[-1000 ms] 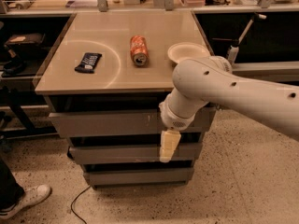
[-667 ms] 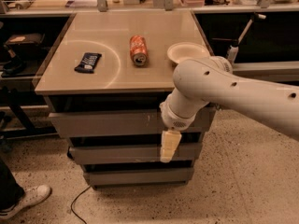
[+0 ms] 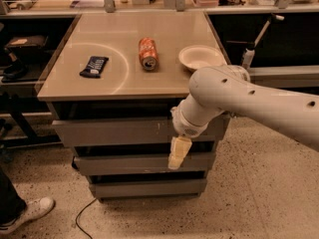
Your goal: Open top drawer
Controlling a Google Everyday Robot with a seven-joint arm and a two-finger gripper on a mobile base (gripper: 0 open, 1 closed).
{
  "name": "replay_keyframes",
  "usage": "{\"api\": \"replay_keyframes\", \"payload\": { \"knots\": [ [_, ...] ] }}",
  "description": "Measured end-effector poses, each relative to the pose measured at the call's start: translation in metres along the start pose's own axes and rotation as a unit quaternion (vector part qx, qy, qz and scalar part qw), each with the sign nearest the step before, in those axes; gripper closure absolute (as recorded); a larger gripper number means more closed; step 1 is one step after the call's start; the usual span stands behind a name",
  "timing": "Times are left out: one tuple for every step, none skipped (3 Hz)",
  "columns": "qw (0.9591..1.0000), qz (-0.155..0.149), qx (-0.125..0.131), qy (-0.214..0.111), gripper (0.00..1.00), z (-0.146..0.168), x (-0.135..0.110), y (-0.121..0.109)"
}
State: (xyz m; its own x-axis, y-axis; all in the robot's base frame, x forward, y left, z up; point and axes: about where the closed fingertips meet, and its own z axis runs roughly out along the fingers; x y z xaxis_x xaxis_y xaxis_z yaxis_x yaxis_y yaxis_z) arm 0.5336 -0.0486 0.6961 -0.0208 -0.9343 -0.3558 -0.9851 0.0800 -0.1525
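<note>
Grey top drawer (image 3: pixel 114 131) looked shut or barely out — pull still to do. Gripper (image 3: pixel 178 154) hung just below its front, right of centre — grip state untellable.

Warm overhead light; pale gripper (image 3: pixel 178 154) before shadowed drawers (image 3: pixel 124 164).
</note>
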Motion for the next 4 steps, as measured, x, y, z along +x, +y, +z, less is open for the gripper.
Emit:
{"api": "replay_keyframes", "payload": {
  "knots": [
    [0.9998, 0.007, 0.017, -0.001, 0.00, 0.006, 0.001, -0.019],
    [0.9998, 0.009, 0.018, 0.000, 0.00, 0.021, 0.003, -0.027],
    [1.0000, 0.007, 0.006, 0.003, 0.00, 0.046, 0.003, -0.027],
    [0.9998, -0.003, -0.012, 0.013, 0.00, 0.067, 0.005, -0.022]
  ]
}}
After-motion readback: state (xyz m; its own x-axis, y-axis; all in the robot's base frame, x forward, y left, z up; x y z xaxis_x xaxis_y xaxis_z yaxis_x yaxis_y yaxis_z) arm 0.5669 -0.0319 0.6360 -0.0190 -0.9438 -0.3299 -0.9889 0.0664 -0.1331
